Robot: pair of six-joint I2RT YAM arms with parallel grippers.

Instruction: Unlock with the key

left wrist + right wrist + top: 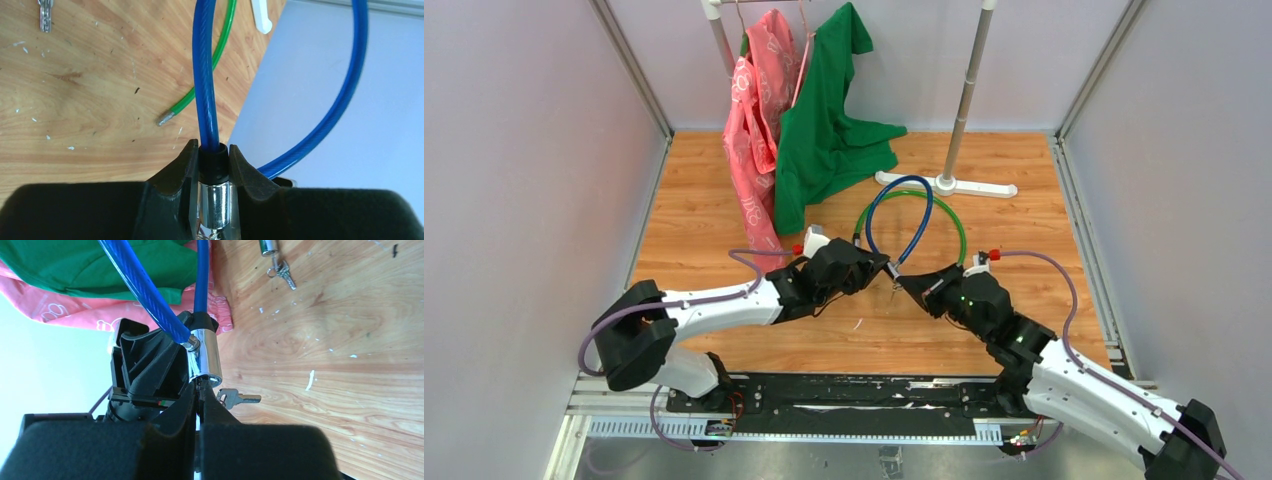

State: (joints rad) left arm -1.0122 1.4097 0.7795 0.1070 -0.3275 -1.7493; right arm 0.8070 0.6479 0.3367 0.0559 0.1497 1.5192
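Locks come in two here: one blue cable lock (206, 75) and one green cable lock (182, 102), both over the wooden table (1024, 200). Two robot arms meet in the middle. The left claw (212, 147) is clamped on the blue lock's shiny metal end (204, 352), with one finger on each side, and the blue cable loops away from it. The right claw (197, 390) has its two fingers pressed together right under that shiny end, touching it. What is between them I cannot tell. One small key (239, 399) sticks out just beside those fingers. The green lock lies flat on the wood with one bare tip loose, and a little bunch of keys (282, 272) lies by its metal end. At the back there are two pieces of clothing, one pink top (754, 110) and one green top (824, 130), hanging by one white rack (969, 90).
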